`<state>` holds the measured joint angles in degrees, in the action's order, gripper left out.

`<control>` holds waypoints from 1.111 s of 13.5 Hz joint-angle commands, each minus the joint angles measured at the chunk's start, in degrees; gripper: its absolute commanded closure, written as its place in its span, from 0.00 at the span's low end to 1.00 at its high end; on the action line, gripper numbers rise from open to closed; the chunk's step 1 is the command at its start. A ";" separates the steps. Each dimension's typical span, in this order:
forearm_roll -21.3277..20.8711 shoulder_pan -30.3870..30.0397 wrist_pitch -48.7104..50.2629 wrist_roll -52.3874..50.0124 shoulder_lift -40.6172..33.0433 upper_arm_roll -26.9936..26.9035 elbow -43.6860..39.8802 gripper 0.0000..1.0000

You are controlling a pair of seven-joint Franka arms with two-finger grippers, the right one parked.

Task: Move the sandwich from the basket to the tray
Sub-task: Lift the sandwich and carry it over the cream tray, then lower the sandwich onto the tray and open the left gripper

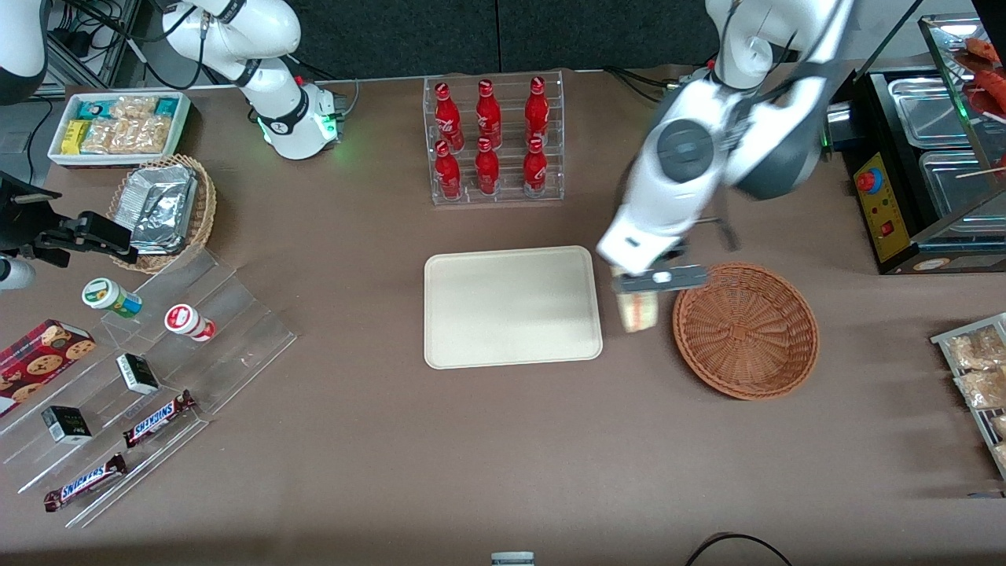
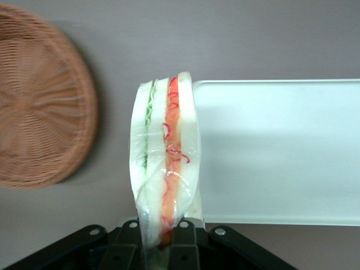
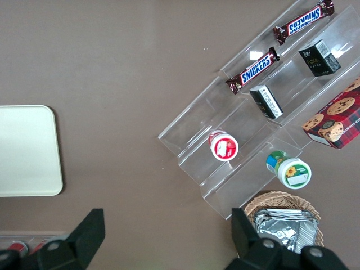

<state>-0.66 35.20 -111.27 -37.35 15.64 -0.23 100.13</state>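
Film-wrapped sandwich (image 2: 166,163) — red, green layers — clamped in gripper (image 2: 163,233).

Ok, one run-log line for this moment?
phase: transfer | gripper: shut on sandwich, between basket and tray | basket: empty | tray: bare

Brown table (image 1: 377,440), tray (image 1: 511,306), basket (image 1: 745,330), bottle rack (image 1: 493,141), clear display steps (image 1: 157,377)
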 commanded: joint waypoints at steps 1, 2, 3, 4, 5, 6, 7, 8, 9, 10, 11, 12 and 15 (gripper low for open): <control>0.57 5.30 -1.74 -4.73 11.05 -1.00 -10.19 1.00; 0.57 6.28 -3.93 -4.48 13.17 -0.91 -10.91 1.00; 0.57 6.90 -7.00 -4.22 15.11 -0.56 -11.00 1.00; 0.48 8.03 -10.16 -5.00 16.34 0.31 -10.92 1.00; 0.39 9.52 -12.45 -5.27 17.83 0.41 -11.00 1.00; 0.13 10.67 -13.35 -6.32 18.89 0.41 -11.09 1.00; -0.13 11.29 -13.79 -7.11 20.30 0.41 -11.53 1.00; -0.22 11.65 -14.06 -7.21 21.44 0.41 -11.97 1.00; -0.31 12.34 -15.02 -7.21 22.15 0.41 -12.06 1.00; -0.48 12.79 -16.51 -7.21 22.68 0.41 -11.80 1.00; -0.49 12.88 -17.22 -7.47 23.03 0.41 -11.53 1.00; -0.57 13.14 -17.22 -7.56 23.73 0.32 -11.53 1.00; -0.66 13.32 -17.22 -7.47 24.62 0.32 -11.88 1.00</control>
<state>-0.64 47.72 -128.50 -43.65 39.08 0.68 90.02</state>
